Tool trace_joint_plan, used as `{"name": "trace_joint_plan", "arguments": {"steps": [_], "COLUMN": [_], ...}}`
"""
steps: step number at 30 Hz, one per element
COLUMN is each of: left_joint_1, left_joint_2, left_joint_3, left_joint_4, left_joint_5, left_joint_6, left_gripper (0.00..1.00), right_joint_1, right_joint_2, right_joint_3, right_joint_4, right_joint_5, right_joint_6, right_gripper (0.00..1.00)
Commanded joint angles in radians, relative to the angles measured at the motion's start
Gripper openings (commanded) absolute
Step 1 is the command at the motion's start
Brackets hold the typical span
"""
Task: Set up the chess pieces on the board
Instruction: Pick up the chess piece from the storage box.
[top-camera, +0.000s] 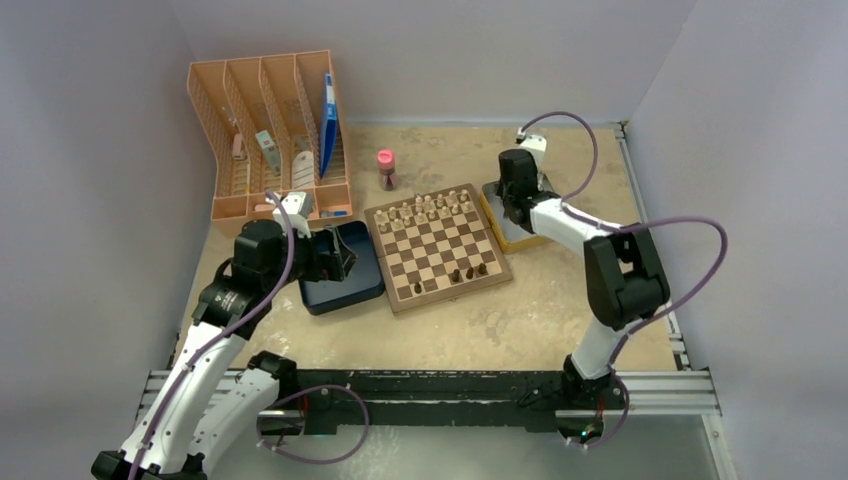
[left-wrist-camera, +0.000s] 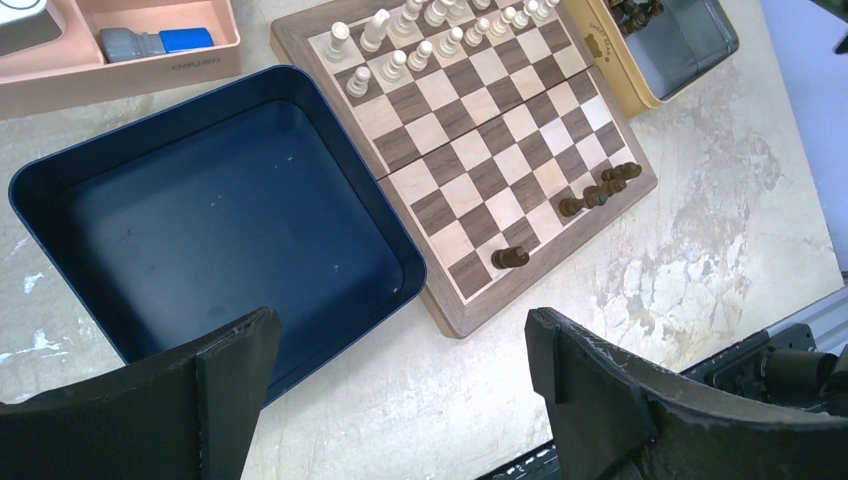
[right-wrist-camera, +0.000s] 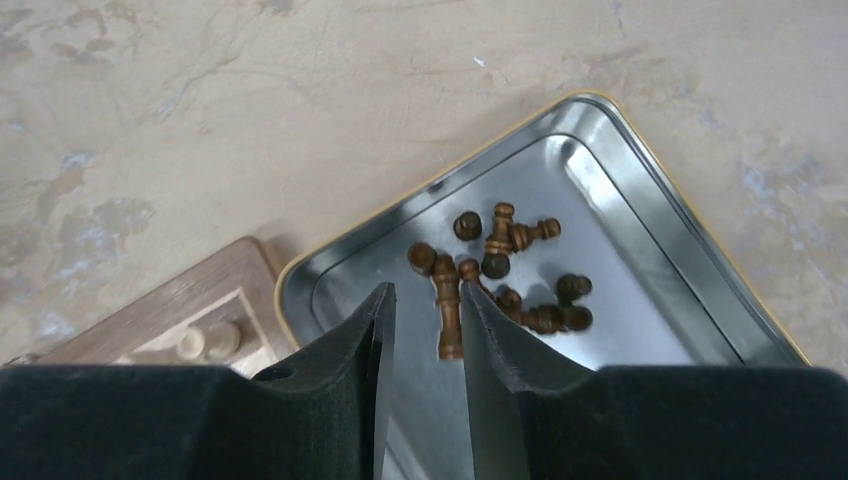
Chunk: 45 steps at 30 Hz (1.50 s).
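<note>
The board (top-camera: 445, 292) lies mid-table, and three dark chess pieces (top-camera: 468, 272) stand along its near edge. In the left wrist view they show at the board's (left-wrist-camera: 470, 150) right side (left-wrist-camera: 598, 190), with one more (left-wrist-camera: 510, 257) apart. Several dark pieces (right-wrist-camera: 500, 270) lie heaped in a yellow-rimmed tin (right-wrist-camera: 640, 230). My right gripper (right-wrist-camera: 425, 295) hangs over this tin, jaws a little apart and open. A long piece (right-wrist-camera: 449, 320) lies on the tin floor below the gap. My left gripper (left-wrist-camera: 400, 330) stands wide open and empty, above the dark blue box left of the board.
A dark blue box (left-wrist-camera: 220, 220), empty, sits left of the board under my left arm. Cream pieces (top-camera: 430, 210) fill the board's far rows. A pink organizer (top-camera: 270, 130) stands at the back left and a small pink bottle (top-camera: 385, 170) behind the board.
</note>
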Motion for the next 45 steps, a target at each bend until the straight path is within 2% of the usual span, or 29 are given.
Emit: {"name": "trace_joint_plan", "arguments": {"steps": [1,16,45], "left_joint_1": [0.005,0.005,0.005], "left_joint_2": [-0.001,0.017,0.023], "left_joint_3": [0.003,0.003,0.003], "left_joint_4": [0.038,0.039,0.039], "left_joint_5": [0.014,0.016,0.013], "left_joint_6": [-0.003,-0.001,-0.001], "left_gripper": [0.93,0.93,0.93], "right_joint_1": [-0.042,-0.077,-0.077], "right_joint_2": [0.076,0.183,0.255], "right_joint_3": [0.083,0.085,0.133], "right_joint_4": [0.123,0.2,0.143], "right_joint_5": [-0.076,-0.187,-0.15], "right_joint_6": [-0.054,-0.156,-0.174], "right_gripper": [0.33,0.34,0.31]}}
